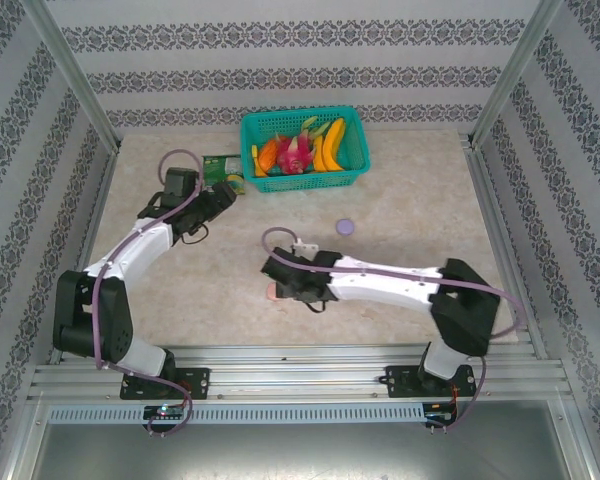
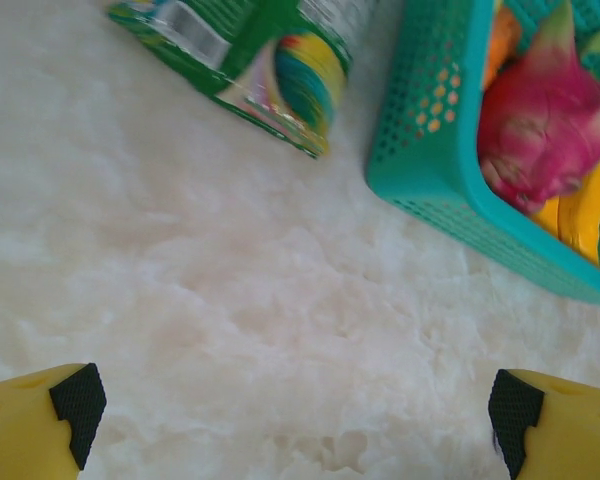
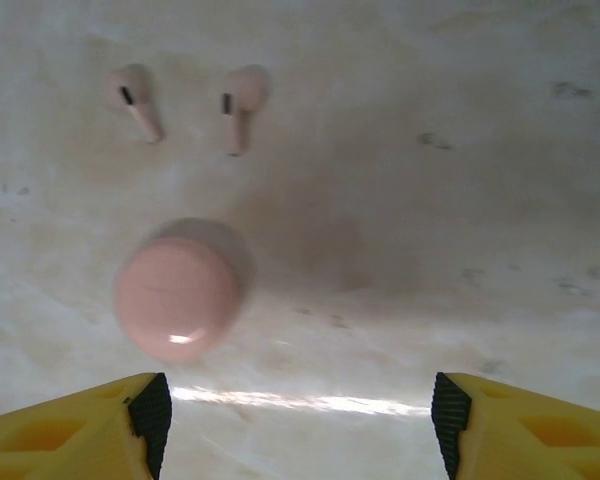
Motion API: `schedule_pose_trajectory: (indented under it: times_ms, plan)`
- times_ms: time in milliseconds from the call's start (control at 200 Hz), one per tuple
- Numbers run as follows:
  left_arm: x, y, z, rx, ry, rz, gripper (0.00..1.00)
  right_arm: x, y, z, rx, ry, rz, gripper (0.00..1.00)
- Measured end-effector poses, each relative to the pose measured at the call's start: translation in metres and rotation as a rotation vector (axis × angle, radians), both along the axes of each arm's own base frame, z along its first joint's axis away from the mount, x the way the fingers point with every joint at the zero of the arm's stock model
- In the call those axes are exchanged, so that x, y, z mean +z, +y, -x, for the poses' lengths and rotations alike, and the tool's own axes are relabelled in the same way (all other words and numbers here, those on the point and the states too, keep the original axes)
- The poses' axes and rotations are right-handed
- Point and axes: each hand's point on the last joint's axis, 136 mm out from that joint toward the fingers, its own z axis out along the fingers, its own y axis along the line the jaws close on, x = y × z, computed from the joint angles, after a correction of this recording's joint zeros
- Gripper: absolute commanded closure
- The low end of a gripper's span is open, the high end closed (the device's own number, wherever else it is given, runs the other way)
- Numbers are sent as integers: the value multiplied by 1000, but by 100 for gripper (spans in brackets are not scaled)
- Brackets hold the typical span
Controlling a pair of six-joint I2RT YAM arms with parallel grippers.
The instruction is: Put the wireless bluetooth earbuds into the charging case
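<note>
As they lie, 2 earbuds [image 3: 137, 103] [image 3: 243, 108] point stems toward pink case [image 3: 180, 298].

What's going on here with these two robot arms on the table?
The right hand hangs open over the table, just short of a round pink earbud case that looks closed. Two pinkish stemmed earbuds lie loose on the table beyond it, not in the case. The left hand is open and empty too, off by a green snack packet and a teal plastic basket of fruit.
</note>
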Motion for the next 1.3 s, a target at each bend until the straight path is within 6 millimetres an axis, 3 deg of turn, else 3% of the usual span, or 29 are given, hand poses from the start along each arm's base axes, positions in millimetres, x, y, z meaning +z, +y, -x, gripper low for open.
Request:
schedule_pose_trajectory:
  times_ms: [140,300,659,919,1164,1299]
  plan:
    - [15,25,1,60,-37,15,0,-3,29,-14,-34,1,5,26]
    - [28,35,2,80,-68,22,0,-14,45,-23,-84,22,35,26]
    - [24,35,4,76,-59,31,0,-46,42,-21,-133,77,121,26]
    - [19,31,4,60,-43,46,0,-57,43,-19,-134,98,134,30]
    - [11,28,7,52,-22,60,0,-69,49,-18,-133,119,121,36]
    - [7,27,6,52,-14,72,0,-69,51,-18,-141,119,111,45]
